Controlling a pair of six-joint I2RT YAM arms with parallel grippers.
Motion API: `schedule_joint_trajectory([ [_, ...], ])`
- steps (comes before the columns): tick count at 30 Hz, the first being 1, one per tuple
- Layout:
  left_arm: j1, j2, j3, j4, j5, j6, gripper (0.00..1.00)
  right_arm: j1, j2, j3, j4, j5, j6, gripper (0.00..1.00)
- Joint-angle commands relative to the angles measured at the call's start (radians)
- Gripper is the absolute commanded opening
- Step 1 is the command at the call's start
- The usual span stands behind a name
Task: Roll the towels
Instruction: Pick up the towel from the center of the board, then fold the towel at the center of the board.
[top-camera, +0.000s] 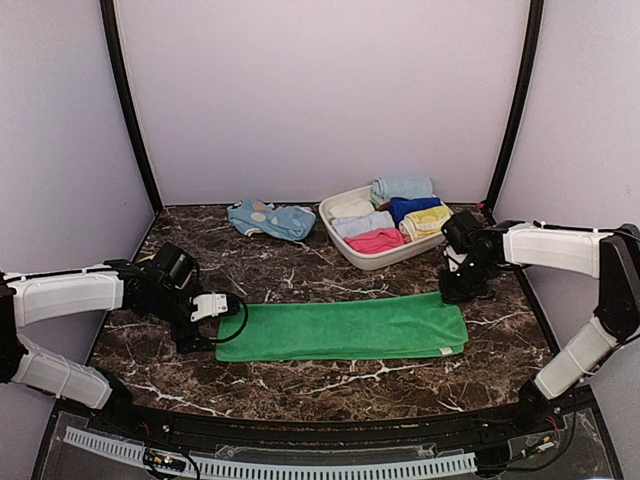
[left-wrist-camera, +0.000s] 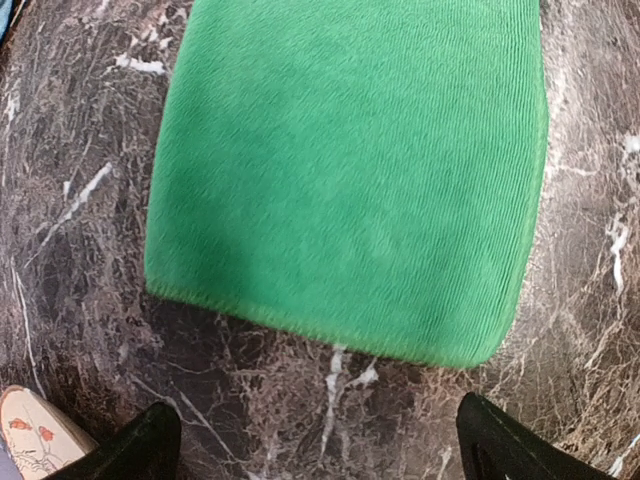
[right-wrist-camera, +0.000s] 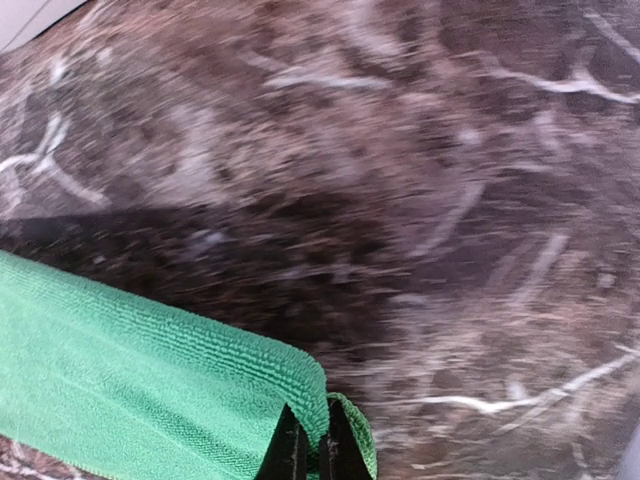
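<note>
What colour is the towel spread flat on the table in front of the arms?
The towel is plain bright green; the left wrist view shows it best.

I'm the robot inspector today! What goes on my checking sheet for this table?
Surface: dark marble table, no spills seen.
Job's things: green towel lies flat in a long strip, not rolled yet; rolled towels sit in the basin.
Clutter: white basin at the back; blue spotted cloth beside it.
Grippers: left gripper has its fingers open, just off the towel's left end; right gripper has its fingers shut on the towel's far right corner.
Cables: black cable loops by the left wrist.
Surroundings: pale walls, black poles.
</note>
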Motion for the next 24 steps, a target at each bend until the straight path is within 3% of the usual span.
schedule_joint_trajectory([
  [1,-0.003,-0.031,0.062,-0.091,0.035,-0.016,0.99,-0.055,-0.013,0.066,-0.114,0.208,-0.039,0.00],
  [7,-0.002,-0.107,0.099,-0.148,0.095,-0.033,0.99,-0.087,-0.003,0.132,-0.159,0.225,-0.057,0.00],
  [17,0.054,-0.105,0.079,-0.142,0.082,-0.019,0.99,0.036,-0.008,0.191,-0.080,-0.229,0.044,0.00],
  [24,0.079,-0.108,0.105,-0.150,0.068,-0.001,0.99,0.153,0.042,0.257,0.014,-0.406,0.167,0.00],
])
